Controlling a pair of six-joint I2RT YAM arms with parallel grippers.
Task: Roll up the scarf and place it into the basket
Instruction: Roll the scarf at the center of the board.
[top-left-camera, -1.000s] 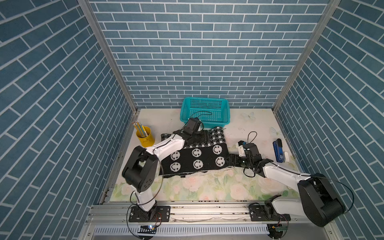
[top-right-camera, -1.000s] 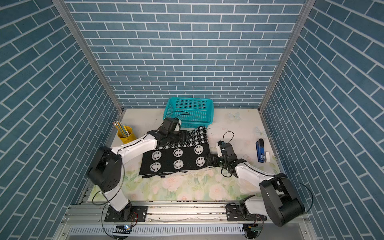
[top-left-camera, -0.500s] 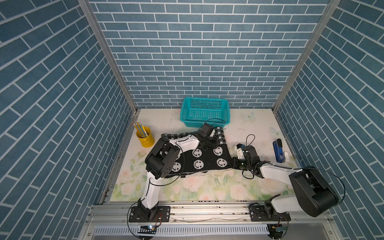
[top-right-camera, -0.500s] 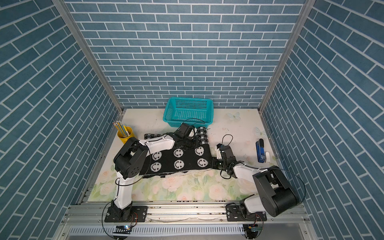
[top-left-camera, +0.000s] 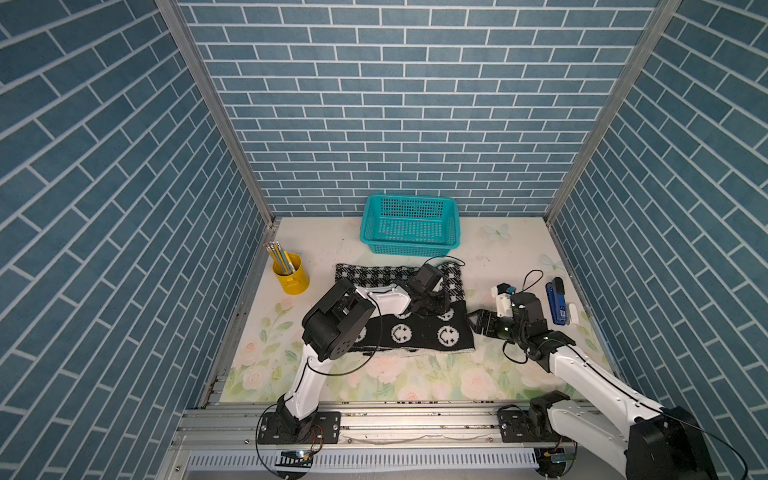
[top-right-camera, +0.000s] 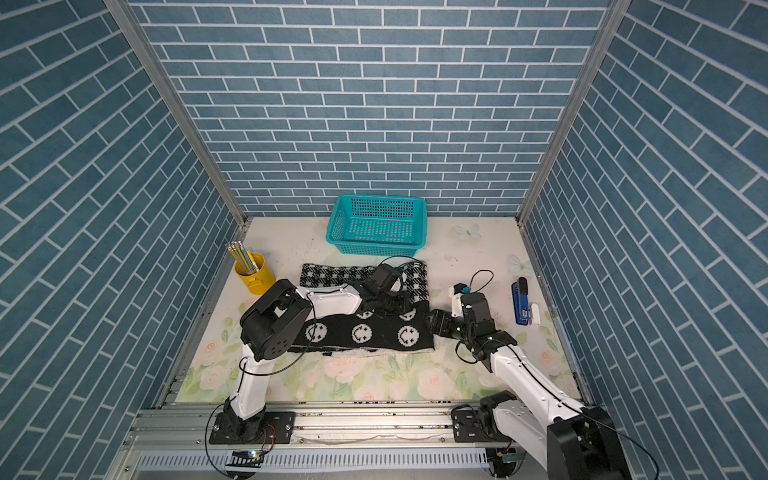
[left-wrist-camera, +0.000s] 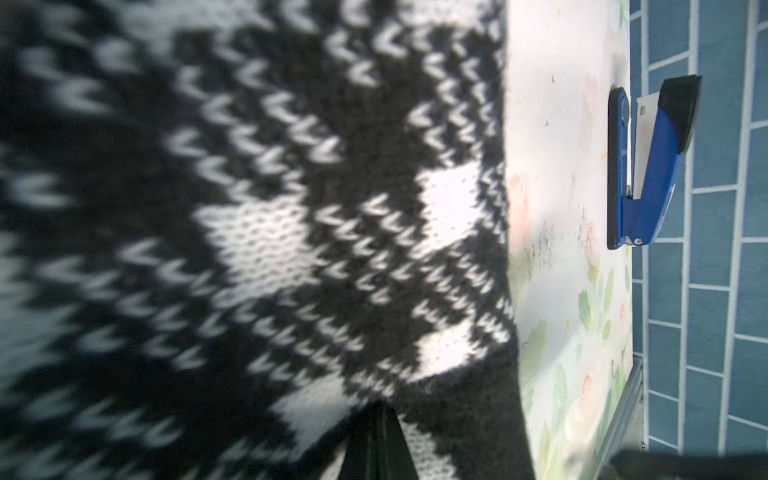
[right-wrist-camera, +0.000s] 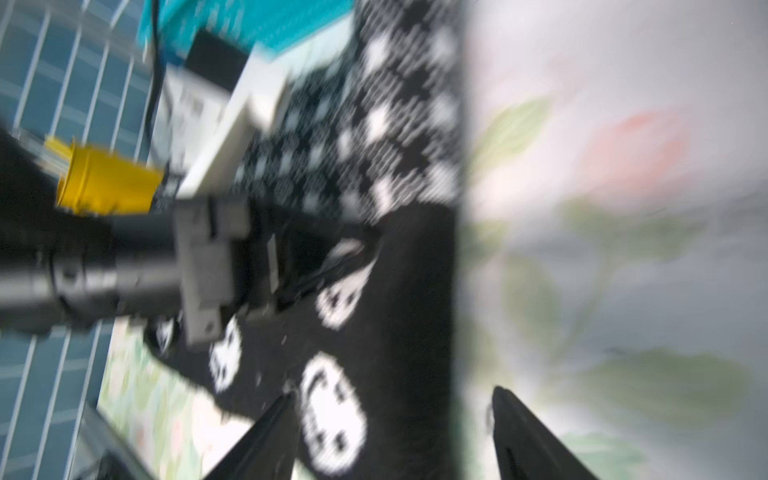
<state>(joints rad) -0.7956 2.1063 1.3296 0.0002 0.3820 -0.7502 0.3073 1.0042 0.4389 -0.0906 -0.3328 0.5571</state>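
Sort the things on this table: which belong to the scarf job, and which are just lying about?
Job:
black-and-white knitted scarf with smiley faces
teal perforated plastic basket

Lying about:
yellow cup of pencils
blue-and-black stapler
small white object beside it

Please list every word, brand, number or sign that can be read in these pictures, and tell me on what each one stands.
No text can be read anywhere in these pictures.
White label on the stapler: too small to read in both top views.
Sticker on the white block in the right wrist view: blurred, not readable.
On the scarf: only smiley faces and a check pattern, no letters.
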